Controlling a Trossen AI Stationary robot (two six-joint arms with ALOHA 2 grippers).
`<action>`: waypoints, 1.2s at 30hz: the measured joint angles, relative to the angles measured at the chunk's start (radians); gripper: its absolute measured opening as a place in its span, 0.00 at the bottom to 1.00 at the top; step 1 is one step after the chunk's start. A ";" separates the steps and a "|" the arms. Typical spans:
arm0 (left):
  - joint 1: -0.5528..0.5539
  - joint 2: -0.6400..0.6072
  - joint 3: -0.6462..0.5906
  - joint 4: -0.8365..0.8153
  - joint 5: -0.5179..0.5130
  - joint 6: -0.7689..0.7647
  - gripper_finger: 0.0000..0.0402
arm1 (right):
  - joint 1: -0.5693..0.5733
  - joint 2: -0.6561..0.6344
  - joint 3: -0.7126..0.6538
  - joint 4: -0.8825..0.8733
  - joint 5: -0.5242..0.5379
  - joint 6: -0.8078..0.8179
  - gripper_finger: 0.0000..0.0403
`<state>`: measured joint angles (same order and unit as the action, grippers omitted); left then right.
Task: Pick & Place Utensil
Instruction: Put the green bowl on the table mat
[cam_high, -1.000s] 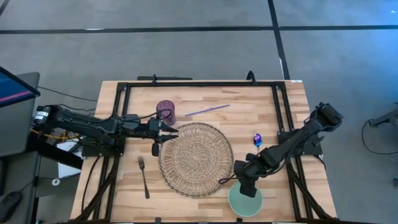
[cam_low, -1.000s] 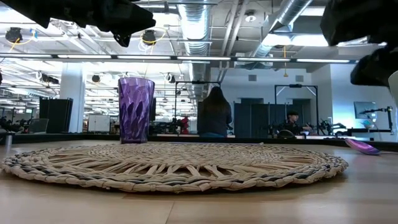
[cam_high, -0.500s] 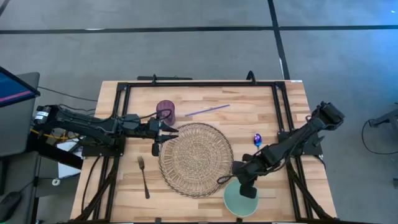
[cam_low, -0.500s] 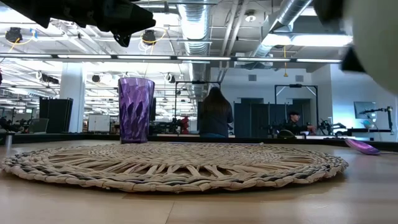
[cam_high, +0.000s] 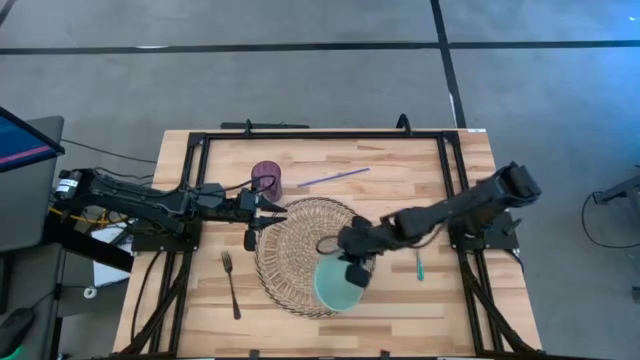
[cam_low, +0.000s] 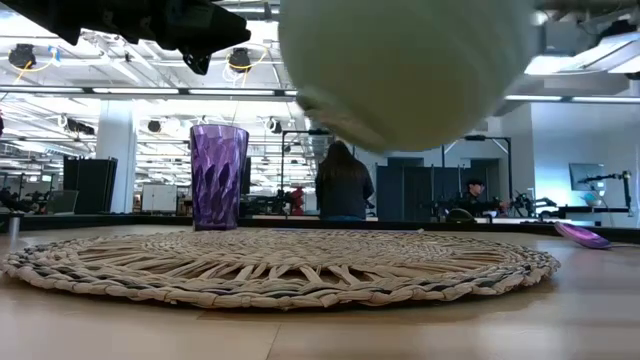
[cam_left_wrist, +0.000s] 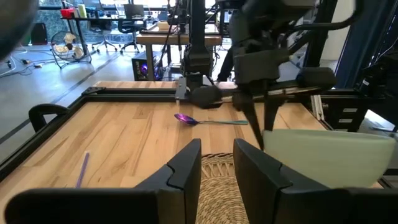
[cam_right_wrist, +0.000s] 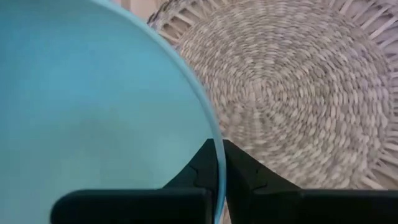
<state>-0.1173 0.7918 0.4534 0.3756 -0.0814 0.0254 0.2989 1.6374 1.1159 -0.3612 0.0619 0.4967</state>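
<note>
Above the woven mat (cam_high: 305, 250) | right gripper (cam_high: 352, 268) pinches teal bowl (cam_high: 335, 286) rim | left gripper (cam_high: 262, 212) waits at mat's edge, fingers narrowly parted.

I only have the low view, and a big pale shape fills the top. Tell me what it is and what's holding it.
Observer: A light blue bowl, pinched at its rim by the right gripper.
Operator: Give me its place over the mat.
Observer: In the high view it is over the right side of the woven placemat.
Operator: Report the left arm.
Observer: The left gripper is open at the mat's left edge, beside the purple cup.
</note>
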 joint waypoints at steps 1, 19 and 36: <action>0.000 0.000 0.000 0.000 0.000 0.000 0.24 | -0.014 0.010 0.013 0.002 -0.019 -0.002 0.01; 0.000 0.000 0.000 0.000 0.000 0.000 0.24 | -0.102 0.359 0.380 -0.241 -0.169 -0.236 0.01; 0.000 0.000 0.000 0.000 0.000 0.030 0.24 | -0.124 0.391 0.435 -0.291 -0.168 -0.348 0.13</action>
<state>-0.1172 0.7918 0.4534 0.3759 -0.0814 0.0555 0.1746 2.0281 1.5509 -0.6519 -0.1062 0.1488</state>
